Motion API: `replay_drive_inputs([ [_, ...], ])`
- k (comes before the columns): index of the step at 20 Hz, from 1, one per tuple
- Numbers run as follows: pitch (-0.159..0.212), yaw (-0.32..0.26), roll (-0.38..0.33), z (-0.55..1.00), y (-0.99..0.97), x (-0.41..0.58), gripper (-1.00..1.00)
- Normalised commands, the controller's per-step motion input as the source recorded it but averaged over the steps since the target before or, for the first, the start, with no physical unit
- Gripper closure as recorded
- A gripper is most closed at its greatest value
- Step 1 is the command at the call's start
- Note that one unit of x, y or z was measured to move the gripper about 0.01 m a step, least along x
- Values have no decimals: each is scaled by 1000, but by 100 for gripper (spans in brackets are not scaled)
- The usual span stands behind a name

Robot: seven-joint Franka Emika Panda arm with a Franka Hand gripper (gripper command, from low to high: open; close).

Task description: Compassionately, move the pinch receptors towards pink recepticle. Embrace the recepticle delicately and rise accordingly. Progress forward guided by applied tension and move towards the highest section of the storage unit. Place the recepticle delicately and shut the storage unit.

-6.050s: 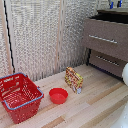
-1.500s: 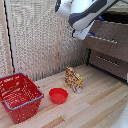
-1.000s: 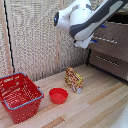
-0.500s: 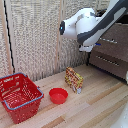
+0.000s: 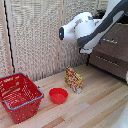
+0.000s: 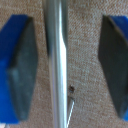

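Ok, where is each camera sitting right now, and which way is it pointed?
Exterior view: off the arm, looking down across the wooden table at the red basket, red bowl, snack box and chest of drawers; the arm's white body shows.
Wrist view: on the wrist, close against a drawer front with a silver handle; both blue fingers of the gripper show, apart.
Shared: probably the chest of drawers.
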Motion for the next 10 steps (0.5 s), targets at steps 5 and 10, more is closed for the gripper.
replay_drive_inputs([
  [5,-74,-43,-16,26,-295,-118,100],
  [10,-52,-12,-24,162,-496,-22,100],
])
